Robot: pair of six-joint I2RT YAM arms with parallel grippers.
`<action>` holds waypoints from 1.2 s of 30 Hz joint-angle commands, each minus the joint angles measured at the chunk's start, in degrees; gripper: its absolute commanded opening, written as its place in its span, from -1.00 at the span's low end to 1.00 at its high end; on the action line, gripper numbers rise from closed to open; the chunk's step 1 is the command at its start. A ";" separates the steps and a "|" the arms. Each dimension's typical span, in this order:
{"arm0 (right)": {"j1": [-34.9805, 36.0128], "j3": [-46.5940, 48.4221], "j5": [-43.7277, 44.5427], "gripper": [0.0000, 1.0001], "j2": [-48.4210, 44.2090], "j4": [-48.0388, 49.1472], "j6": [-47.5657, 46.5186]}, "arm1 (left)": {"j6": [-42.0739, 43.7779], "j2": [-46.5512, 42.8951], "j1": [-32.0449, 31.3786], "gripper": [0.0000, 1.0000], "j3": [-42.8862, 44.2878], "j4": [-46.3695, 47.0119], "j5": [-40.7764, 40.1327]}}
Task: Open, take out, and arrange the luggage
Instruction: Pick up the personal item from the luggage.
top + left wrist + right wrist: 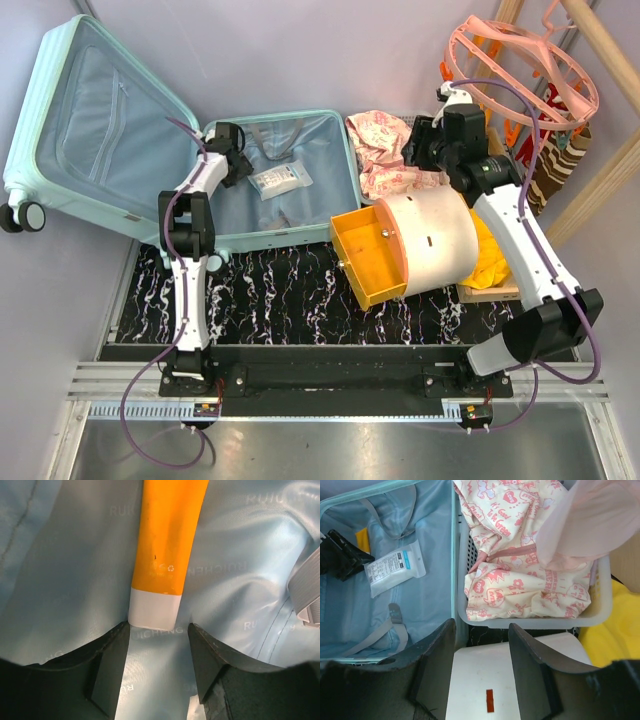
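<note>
The pale mint-blue luggage (300,225) lies open, its lid (95,120) leaning toward the left wall. My left gripper (238,150) is inside the base at its left side, open. In the left wrist view its fingers (112,655) flank the lining just short of the white cap of an orange tube (167,545); it holds nothing. A white and blue packet (280,180) lies on the lining, also seen in the right wrist view (395,567). My right gripper (415,150) is open and empty (482,640), above the cream cylinder (485,680).
A white plastic basket (530,622) with pink-printed cloth (385,150) stands right of the luggage. The cream cylinder with an orange end (420,245) lies in front of it. A pink hanger rack (520,70) and yellow cloth (495,260) are at the right.
</note>
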 commanded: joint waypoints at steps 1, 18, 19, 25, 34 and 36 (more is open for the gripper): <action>0.10 -2.30 3.60 0.12 -5.22 2.36 0.83 | -2.56 2.23 2.59 0.05 1.22 -1.81 -1.01; 0.10 -3.98 4.58 0.13 -6.81 3.07 0.75 | 4.62 -7.26 3.12 -0.88 -10.72 5.39 1.54; 0.10 -3.89 4.40 0.13 -6.63 3.07 0.57 | 5.69 -7.96 2.94 -0.85 -10.90 6.18 1.36; 0.10 -1.52 2.56 0.13 -4.26 3.07 0.22 | 8.51 -6.65 3.03 -0.01 -3.28 4.78 -1.89; 0.10 -1.60 4.57 0.13 -4.52 3.07 0.57 | 4.04 -0.14 2.85 0.35 5.45 1.43 -5.66; 0.19 -2.22 5.45 0.13 -5.13 3.16 1.10 | 2.54 0.21 3.55 0.35 3.78 2.40 -5.41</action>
